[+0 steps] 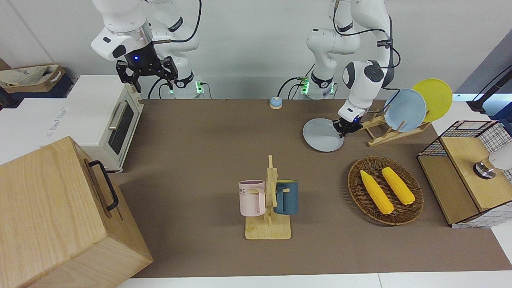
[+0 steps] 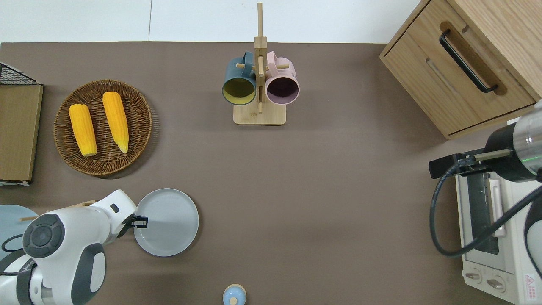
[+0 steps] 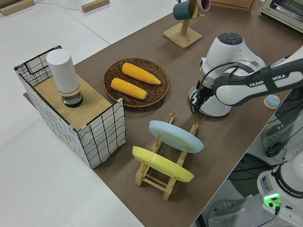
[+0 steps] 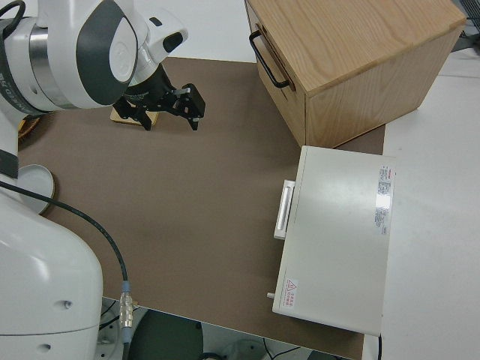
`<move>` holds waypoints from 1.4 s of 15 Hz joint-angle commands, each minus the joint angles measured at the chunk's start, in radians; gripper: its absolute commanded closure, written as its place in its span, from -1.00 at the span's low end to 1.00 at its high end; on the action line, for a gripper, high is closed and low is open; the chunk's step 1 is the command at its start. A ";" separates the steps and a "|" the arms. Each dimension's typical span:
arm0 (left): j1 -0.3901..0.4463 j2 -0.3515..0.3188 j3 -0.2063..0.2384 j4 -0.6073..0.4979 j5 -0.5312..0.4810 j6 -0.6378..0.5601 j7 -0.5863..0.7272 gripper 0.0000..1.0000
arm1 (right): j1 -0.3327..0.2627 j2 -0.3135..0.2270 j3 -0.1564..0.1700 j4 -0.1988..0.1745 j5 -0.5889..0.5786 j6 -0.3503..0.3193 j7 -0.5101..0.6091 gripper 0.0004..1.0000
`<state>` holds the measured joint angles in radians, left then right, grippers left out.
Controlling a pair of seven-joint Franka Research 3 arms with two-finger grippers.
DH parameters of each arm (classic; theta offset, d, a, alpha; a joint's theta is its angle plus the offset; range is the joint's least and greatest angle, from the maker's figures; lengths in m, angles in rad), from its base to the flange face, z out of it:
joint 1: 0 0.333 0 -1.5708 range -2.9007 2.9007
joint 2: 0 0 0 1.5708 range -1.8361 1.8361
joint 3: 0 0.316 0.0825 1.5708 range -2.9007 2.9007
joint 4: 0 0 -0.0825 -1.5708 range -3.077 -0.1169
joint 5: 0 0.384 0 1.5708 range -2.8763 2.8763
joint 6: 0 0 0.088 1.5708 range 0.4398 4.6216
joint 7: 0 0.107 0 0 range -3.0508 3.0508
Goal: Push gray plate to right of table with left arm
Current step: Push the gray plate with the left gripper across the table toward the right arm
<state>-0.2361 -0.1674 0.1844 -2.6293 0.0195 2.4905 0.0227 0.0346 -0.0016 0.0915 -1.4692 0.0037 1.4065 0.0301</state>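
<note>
On brown table [image 2: 322, 178], round pale gray plate [image 2: 169, 222]

Plate [image 2: 167, 222] at lower left of the overhead frame

Basket [image 2: 103, 127] above it; mug stand [image 2: 259, 113] at upper centre; oven [image 2: 491, 237] lower right.

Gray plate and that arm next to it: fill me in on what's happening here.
The left arm has its tool down at the rim of the gray plate, on the side toward its own end of the table, placed to push it toward the right arm's end. The plate lies flat, nearer the robots than the basket of corn. The right arm is parked.
</note>
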 commanded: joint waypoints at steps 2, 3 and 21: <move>-0.035 0.002 -0.038 -0.015 0.023 -0.012 -0.114 1.00 | -0.012 -0.006 0.005 0.001 0.009 -0.012 -0.003 -0.97; -0.035 0.002 -0.052 -0.015 0.023 -0.013 -0.139 1.00 | -0.012 -0.006 0.005 0.001 0.010 -0.012 -0.003 -0.97; -0.043 0.092 -0.327 0.063 0.022 -0.021 -0.582 1.00 | -0.012 -0.006 0.005 0.001 0.009 -0.012 -0.003 -0.97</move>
<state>-0.2572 -0.1455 -0.1025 -2.6088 0.0196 2.4798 -0.4576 0.0346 -0.0016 0.0915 -1.4692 0.0037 1.4065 0.0301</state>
